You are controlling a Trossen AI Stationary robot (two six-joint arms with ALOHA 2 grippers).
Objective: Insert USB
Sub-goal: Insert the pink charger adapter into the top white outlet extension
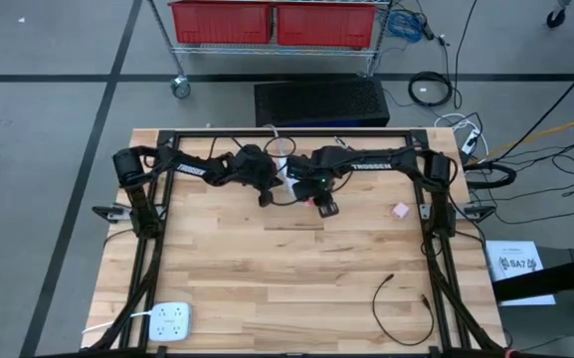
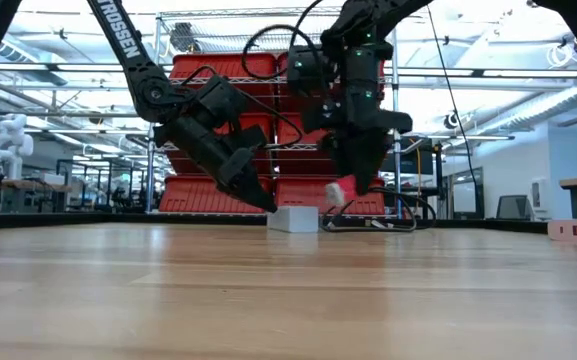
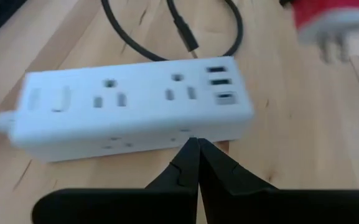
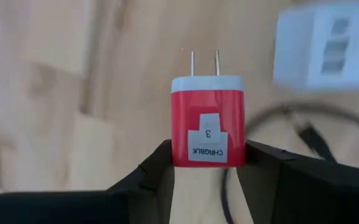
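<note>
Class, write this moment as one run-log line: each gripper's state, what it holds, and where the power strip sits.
right gripper: shut on red charger, prongs out | left gripper: shut, at white power strip | strip flat on table | charger not plugged in

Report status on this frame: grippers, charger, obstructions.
Right gripper shut on red charger, prongs out, short of the white power strip. Left gripper shut, at the strip's side. Black cable loops behind the strip; outlets unblocked.

"chrgblk", "3" on red charger [image 4: 208, 127]
</note>
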